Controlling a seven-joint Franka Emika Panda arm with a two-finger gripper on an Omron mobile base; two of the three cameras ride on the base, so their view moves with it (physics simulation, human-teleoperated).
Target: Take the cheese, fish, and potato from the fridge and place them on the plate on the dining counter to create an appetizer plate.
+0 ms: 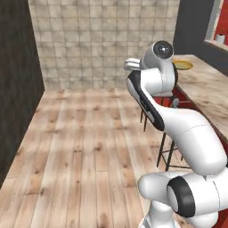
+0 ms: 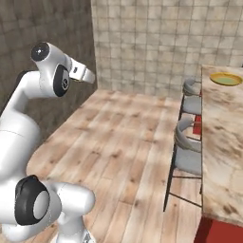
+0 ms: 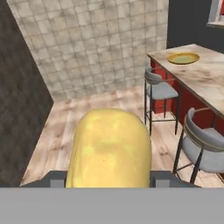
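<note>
A rounded pale yellow potato [image 3: 109, 148] sits between my fingertips in the hand view, with my gripper [image 3: 109, 180] shut on it. The arm is raised over the wooden floor, and the hand [image 2: 81, 72] points toward the tiled wall. The plate [image 3: 183, 57] has a golden rim and a pale green centre. It lies at the far end of the marbled dining counter [image 3: 205, 81], ahead and to the right of the gripper. The plate [image 1: 183, 65] [image 2: 226, 79] looks bare, and the dining counter [image 2: 220, 142] runs along the right. The cheese, fish and fridge are out of view.
Grey-seated stools [image 3: 159, 89] [image 3: 205, 140] [image 2: 189, 154] stand along the counter's near side, between me and the plate. A dark wall [image 1: 18, 89] bounds the left and a tiled wall [image 1: 102, 40] the far end. Wooden floor [image 1: 80, 151] lies open between them.
</note>
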